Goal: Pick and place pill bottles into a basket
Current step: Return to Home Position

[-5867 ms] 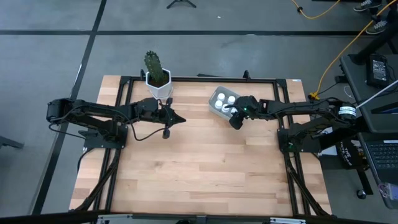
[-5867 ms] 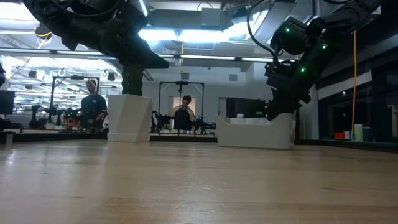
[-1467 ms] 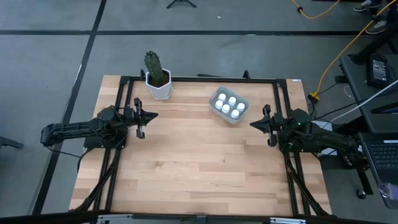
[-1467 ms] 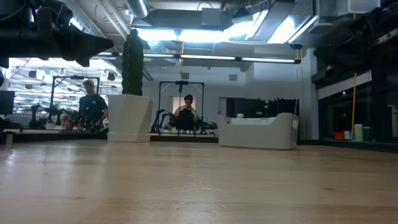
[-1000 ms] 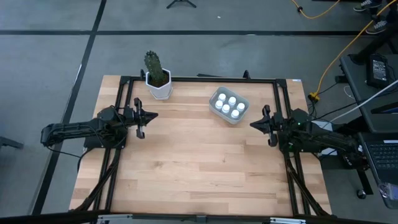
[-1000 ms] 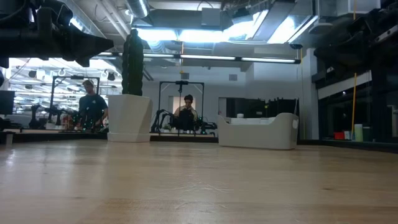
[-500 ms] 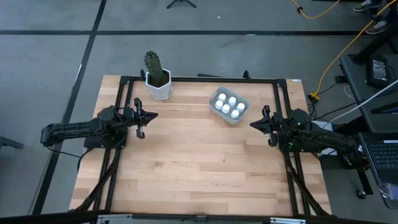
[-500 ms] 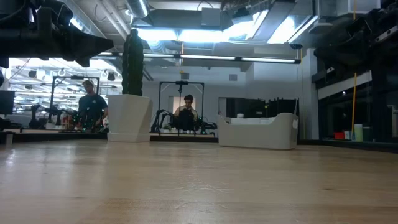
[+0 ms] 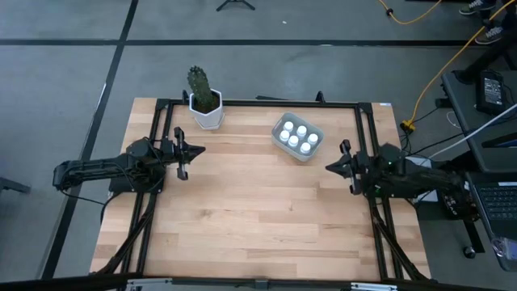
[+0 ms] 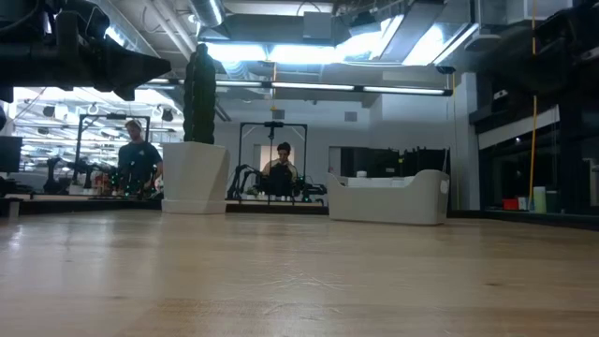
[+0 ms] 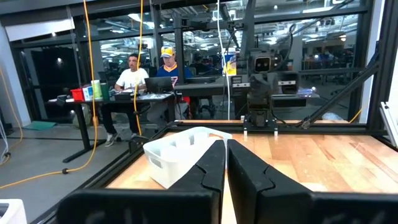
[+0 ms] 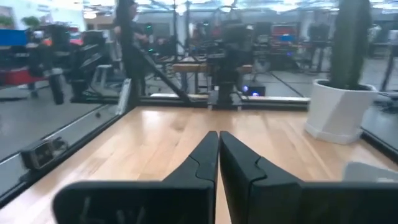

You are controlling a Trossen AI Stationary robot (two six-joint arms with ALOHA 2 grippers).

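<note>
The bottles (image 9: 300,131) stand together inside the basket (image 9: 275,129), upper middle of the high view, just right of centre; from above only their round white caps show, packed close in two short rows; in the low view the basket's (image 10: 386,198) wall hides all but some of their caps. The basket is smooth pale plastic, shallow, rectangular with rounded corners, set a little askew to the table's (image 9: 258,218) edge; in the left wrist view (image 11: 180,152) a slot handle is cut into its end wall.

The table is pale jointed wood with the plank seams plain to see, bordered by a thin black frame (image 9: 258,103). At the upper left of the high view a white faceted pot (image 9: 208,117) holds a dark green columnar cactus (image 9: 199,83), well apart from the basket; in the low view the pot (image 10: 195,178) is left of centre and the basket right of centre, with bare wood between.

The left gripper (image 9: 199,149) hangs over the table's left edge, pointing inward, its jaws pressed together with only a hairline slit between (image 11: 225,144); the right gripper (image 9: 328,165) sits at the right edge, below and right of the basket, jaws likewise pressed together and holding nothing (image 12: 218,134). Nothing lies between either gripper and the basket.

Beyond the table, people (image 11: 149,65) sit at a desk (image 11: 118,96); two more (image 10: 138,161) show in the low view's background.
</note>
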